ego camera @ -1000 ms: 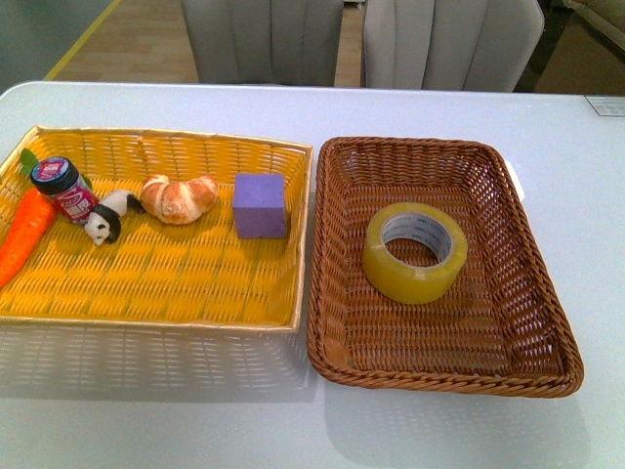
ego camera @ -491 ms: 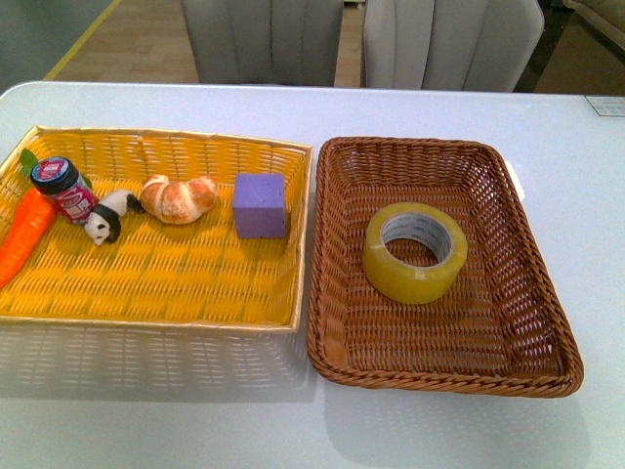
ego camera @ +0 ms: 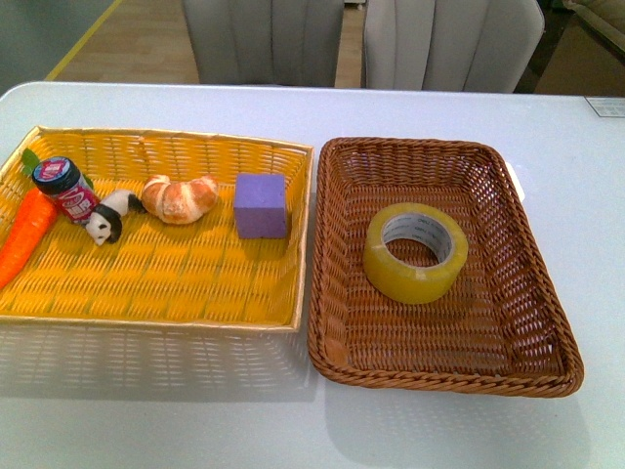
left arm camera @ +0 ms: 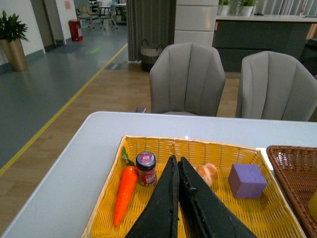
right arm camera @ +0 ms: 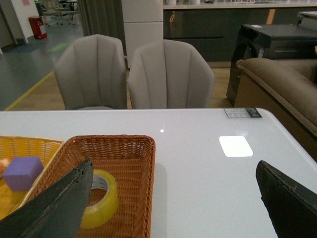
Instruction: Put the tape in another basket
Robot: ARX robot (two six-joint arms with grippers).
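The yellowish tape roll (ego camera: 415, 252) with a white core lies flat in the middle of the dark brown wicker basket (ego camera: 532, 337) on the right; it also shows in the right wrist view (right arm camera: 103, 201). Neither gripper shows in the front view. In the left wrist view my left gripper (left arm camera: 176, 161) is shut and empty, held above the yellow basket (left arm camera: 198, 145). In the right wrist view my right gripper (right arm camera: 173, 173) is open wide and empty, above the table beside the brown basket (right arm camera: 143, 178).
The yellow basket (ego camera: 195, 318) on the left holds a carrot (ego camera: 24, 234), a small jar (ego camera: 66, 188), a panda figure (ego camera: 107, 217), a croissant (ego camera: 179, 197) and a purple cube (ego camera: 261, 205). Two grey chairs (ego camera: 361, 39) stand behind the white table (ego camera: 146, 410).
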